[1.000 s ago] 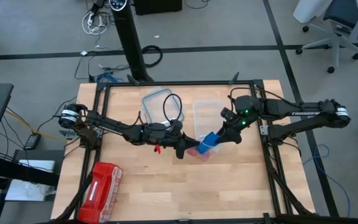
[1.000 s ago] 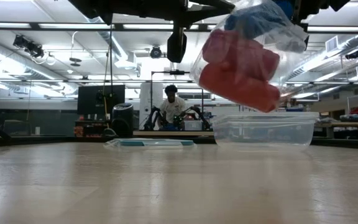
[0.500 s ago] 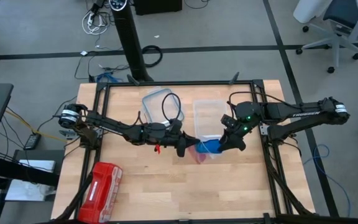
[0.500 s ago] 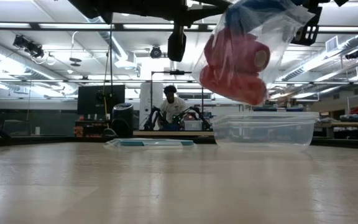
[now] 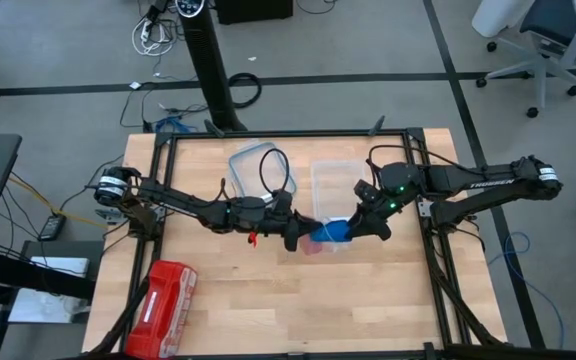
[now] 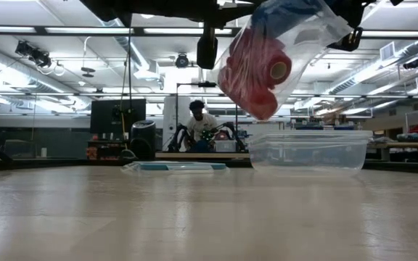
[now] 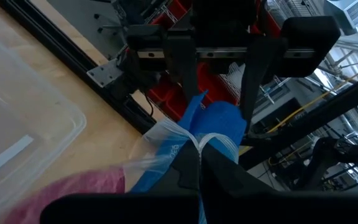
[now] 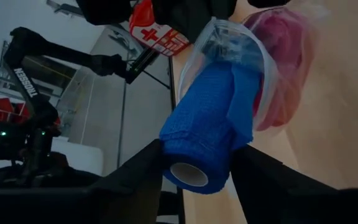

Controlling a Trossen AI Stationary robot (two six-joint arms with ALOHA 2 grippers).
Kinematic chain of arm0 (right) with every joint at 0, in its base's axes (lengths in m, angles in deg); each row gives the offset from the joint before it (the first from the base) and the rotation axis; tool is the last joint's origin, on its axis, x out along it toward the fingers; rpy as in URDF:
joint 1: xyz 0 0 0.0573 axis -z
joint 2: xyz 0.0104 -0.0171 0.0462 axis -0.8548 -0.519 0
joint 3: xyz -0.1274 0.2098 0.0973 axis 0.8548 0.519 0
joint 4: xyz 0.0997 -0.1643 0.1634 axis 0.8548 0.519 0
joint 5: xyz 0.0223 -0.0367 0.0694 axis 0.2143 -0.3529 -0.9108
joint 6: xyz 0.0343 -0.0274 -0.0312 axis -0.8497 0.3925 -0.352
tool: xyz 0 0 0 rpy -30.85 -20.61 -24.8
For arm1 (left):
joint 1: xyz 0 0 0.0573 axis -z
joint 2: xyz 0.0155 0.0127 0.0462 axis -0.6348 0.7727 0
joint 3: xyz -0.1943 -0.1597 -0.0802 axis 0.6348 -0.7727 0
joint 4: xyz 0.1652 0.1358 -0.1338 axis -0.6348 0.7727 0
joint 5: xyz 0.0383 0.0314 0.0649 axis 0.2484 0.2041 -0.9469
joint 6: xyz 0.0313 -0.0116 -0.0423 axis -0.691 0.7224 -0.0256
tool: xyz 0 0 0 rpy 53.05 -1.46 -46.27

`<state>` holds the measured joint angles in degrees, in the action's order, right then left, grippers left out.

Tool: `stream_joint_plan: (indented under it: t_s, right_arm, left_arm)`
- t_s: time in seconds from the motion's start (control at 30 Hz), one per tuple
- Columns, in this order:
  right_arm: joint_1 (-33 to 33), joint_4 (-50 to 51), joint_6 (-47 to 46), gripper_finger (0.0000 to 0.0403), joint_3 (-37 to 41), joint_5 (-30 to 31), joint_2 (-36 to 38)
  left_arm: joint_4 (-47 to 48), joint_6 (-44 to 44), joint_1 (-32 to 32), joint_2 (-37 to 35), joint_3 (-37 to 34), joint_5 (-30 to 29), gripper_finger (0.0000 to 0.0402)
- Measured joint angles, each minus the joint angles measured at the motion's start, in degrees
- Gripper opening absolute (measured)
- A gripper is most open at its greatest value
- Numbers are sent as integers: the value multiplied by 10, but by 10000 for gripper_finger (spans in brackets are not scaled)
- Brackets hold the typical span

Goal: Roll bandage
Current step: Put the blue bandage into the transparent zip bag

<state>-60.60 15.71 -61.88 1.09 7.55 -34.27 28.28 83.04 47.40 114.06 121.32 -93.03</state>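
The bandage is a bright blue roll (image 8: 207, 124) held off the table by my right gripper (image 5: 354, 229), which is part open around it. Its far end sticks into the mouth of a clear plastic bag (image 8: 229, 43) that holds pink-red rolls (image 6: 256, 69). My left gripper (image 5: 303, 238) is shut on the bag just opposite the right one. The bag (image 6: 281, 51) hangs clear of the table in the low view, with the blue roll (image 6: 289, 11) at its top. My left gripper pinches the gathered edge of the bag's mouth (image 7: 194, 138) between its two fingers, coming roughly level from the table's left. The bag hangs below, clear of the table. My right gripper pinches the blue roll's curved sides (image 8: 185, 155) between its two fingers (image 8: 138, 177), near the open end that faces it. It comes from the table's right, the fingers along the roll. The roll is lifted clear, its far end inside the bag's mouth.
A clear plastic box (image 5: 333, 182) stands just beyond the grippers, and its blue-rimmed lid (image 5: 258, 165) lies left of it. A red pack (image 5: 163, 297) lies at the near left. A person (image 6: 200, 119) sits far behind the table.
My right gripper has moved a little toward the near edge and toward the left gripper with the blue roll. The bag has swung below the grippers and the pink-red rolls have turned inside it. The left gripper has stayed shut, and the right one has closed further onto the roll.
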Motion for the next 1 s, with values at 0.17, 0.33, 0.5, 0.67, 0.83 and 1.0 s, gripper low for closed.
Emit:
stream_joint_plan:
  t_s: [0.17,0.33,0.5,0.67,0.83,1.0]
  right_arm:
    - [0,10,-22,166,0,-2,0]
    - [-5,33,-26,165,-1,2,-2]
    - [-8,63,-24,164,-2,27,-14]
    - [-8,63,-41,164,-2,-14,-34]
    - [-8,61,-75,164,-2,-47,-34]
    - [-8,62,-99,164,-2,-77,-33]
  left_arm:
    - [0,1,0,0,0,-7,4]
    - [5,16,0,0,0,-21,4]
    - [31,34,0,0,0,-25,4]
    - [61,42,7,0,0,-22,4]
    - [66,42,17,0,0,-23,4]
    - [86,42,28,0,0,-27,4]
